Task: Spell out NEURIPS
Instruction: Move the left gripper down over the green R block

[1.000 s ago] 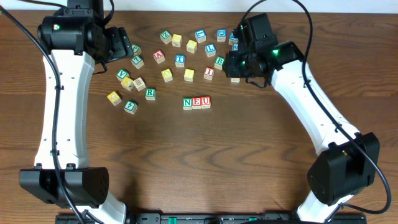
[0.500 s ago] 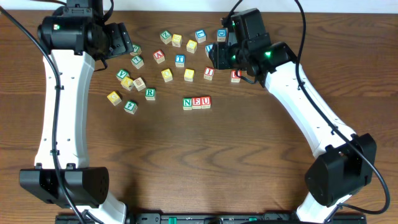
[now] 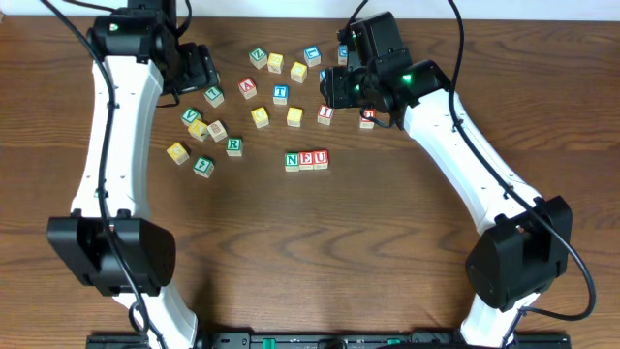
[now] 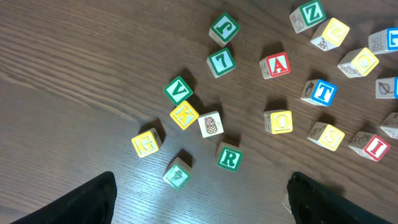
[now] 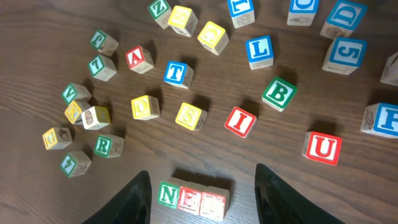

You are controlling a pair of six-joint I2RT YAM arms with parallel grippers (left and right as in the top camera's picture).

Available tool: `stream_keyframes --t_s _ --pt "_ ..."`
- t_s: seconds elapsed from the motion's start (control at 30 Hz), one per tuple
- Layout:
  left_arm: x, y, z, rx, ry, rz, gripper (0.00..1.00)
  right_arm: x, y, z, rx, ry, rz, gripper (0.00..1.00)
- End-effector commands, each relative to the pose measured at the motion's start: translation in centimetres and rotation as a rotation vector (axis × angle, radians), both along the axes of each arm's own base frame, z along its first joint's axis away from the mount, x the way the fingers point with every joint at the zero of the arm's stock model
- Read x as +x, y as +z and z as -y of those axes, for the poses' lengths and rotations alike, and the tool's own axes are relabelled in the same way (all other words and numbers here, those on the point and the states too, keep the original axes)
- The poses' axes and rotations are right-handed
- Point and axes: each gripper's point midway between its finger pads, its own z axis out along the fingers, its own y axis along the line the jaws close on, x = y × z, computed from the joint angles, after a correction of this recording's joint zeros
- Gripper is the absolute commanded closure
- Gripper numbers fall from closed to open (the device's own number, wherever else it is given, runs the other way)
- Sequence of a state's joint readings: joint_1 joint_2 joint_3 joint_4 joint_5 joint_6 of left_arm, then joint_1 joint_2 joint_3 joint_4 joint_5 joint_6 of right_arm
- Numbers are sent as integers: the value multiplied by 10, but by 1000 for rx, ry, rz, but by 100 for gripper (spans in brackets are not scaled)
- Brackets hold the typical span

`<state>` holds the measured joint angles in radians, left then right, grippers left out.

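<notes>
Over the last second my right arm has edged a little left, still over the right-hand cluster. My right gripper (image 5: pixel 202 174) now hangs empty, fingers well apart, looking down on the N-E-U row (image 5: pixel 193 198), which lies just below the gap between them. The row has not moved: three blocks touching side by side on the bare wood of the table (image 3: pixel 320 242), below the scatter. The spare red U block (image 5: pixel 322 148), covered by the arm a second ago, is in plain view again. My left arm has shifted too, edging inward; my left gripper (image 4: pixel 202 179) is likewise spread, holding nothing, above the left group. So nothing has been picked up in this interval; both hands have only repositioned. Judgement: three of seven letters are placed and R is next. The green R block (image 4: pixel 229 157) sits in the left group, near a pineapple-picture block (image 4: pixel 211 124), apart from the row and to its left. It lies just ahead of the gap between my left fingers, so that hand looks better placed for it. The red I block (image 5: pixel 240 121) and yellow S block (image 5: pixel 189 116) lie near each other above the row, handy for my right hand later. A blue block (image 5: pixel 382 118) at the frame edge may be the P; it is cut off, so I cannot tell.
</notes>
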<state>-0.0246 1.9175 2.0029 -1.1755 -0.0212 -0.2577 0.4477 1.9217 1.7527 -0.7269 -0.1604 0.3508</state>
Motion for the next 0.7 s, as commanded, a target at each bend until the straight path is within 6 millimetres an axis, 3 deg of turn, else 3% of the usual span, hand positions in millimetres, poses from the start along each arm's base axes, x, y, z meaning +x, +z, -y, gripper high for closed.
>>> stream_keyframes --t_s 0.0,0.13,0.3,0.67 --pt "-1 -8 4 1 -48 -30 14 -3 1 -1 -29 3 1 52" --pt "-9 -22 12 -35 -87 -90 14 -4 -1 2 -44 -5 -7 51" --pt "-20 -56 27 -51 -120 -165 17 -2 -3 12 -62 -29 -14 51" --pt "-22 -99 49 -46 -172 -181 19 3 -14 59 -90 -115 -90 50"
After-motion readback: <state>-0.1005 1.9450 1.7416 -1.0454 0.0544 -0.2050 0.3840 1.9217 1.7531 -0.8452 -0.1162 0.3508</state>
